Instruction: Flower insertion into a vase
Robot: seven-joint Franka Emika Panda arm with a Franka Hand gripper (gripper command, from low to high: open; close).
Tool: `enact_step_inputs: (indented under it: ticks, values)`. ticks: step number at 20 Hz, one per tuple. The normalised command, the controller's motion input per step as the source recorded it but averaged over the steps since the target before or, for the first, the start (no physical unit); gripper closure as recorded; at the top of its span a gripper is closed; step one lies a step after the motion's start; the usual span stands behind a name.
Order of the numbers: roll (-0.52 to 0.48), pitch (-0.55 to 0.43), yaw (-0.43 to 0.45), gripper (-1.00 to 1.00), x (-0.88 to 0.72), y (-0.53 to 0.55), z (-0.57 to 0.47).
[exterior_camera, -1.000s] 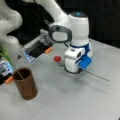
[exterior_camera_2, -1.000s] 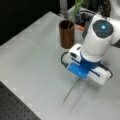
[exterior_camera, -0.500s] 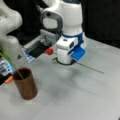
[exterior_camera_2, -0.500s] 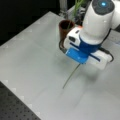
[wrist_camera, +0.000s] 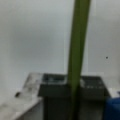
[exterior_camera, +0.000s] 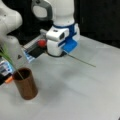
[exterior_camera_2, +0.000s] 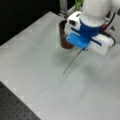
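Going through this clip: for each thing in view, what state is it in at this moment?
Vase: upright on the table, already holding a green leafy stem.
Flower stem: clamped in the end effector, lifted off the table, roughly level, sticking out sideways.
End effector: shut on the flower stem, above the table, apart from the vase.
Table: bears the vase.

Two raised front views from opposite sides, sharing the table point(exterior_camera: 82, 95); wrist view close, down the stem point(wrist_camera: 77, 50)
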Motion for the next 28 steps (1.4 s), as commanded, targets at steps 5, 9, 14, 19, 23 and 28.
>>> enact_step_inputs:
  ticks: [5,9,14,19,23,28]
  values:
    - [0.227,-0.036,0.022,1.00,-0.45,-0.27,0.09]
    - [0.258,0.004,0.040,1.00,-0.47,-0.22,0.19]
    - [0.229,0.000,0.034,1.00,-0.42,-0.15,0.19]
    - [0.174,-0.018,0.038,1.00,-0.20,-0.04,0.00]
    - [0.145,0.002,0.081,1.00,-0.21,-0.13,-0.05]
    - [0.133,-0.034,0.117,1.00,-0.29,-0.30,-0.06]
